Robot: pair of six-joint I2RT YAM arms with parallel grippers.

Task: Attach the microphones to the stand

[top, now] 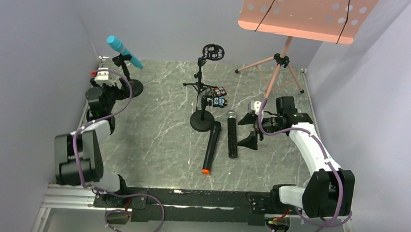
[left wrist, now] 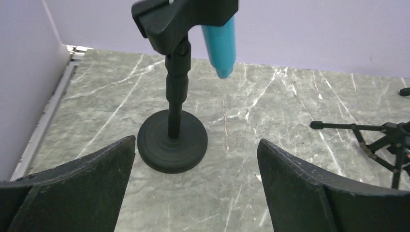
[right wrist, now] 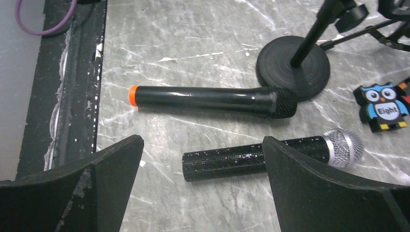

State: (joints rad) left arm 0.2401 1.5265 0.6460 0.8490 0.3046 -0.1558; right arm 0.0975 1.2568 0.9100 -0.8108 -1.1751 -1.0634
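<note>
Left arm (top: 79, 157) low, jaws wide, facing round-based stand (left wrist: 172, 145) clipping smooth blue microphone (left wrist: 220, 48). Right arm (top: 310, 148) down-tilted, jaws wide over glittery microphone (right wrist: 227, 159).

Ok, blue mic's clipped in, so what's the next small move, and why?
Probably lower the right gripper onto the silver-mesh microphone and close. Its jaws stand open with that handle framed between them, while the light blue microphone sits in the stand clip and the left gripper is open, clear of it.
</note>
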